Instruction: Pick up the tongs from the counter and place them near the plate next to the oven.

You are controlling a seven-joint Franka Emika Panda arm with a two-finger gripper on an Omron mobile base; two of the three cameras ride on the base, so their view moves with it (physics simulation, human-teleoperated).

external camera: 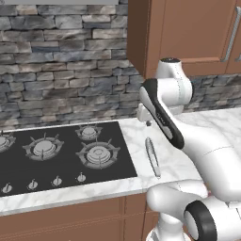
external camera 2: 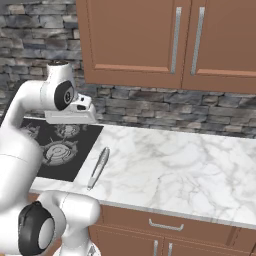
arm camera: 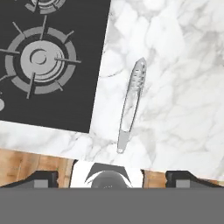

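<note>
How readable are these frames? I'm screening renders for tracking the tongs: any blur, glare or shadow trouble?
Hand view: tongs sharp against the pale counter, only a faint soft shadow. Left base view: tongs low in contrast, fully visible beside the arm. Right base view: tongs clear; even light, no glare.

Tongs (external camera 2: 98,167) flat on counter (external camera 2: 175,165) beside cooktop (external camera 2: 60,150)

White glossy arm (external camera: 207,155), rounded segments, black joint bands; grey-capped link; dark finger tips (arm camera: 41,178).
</note>
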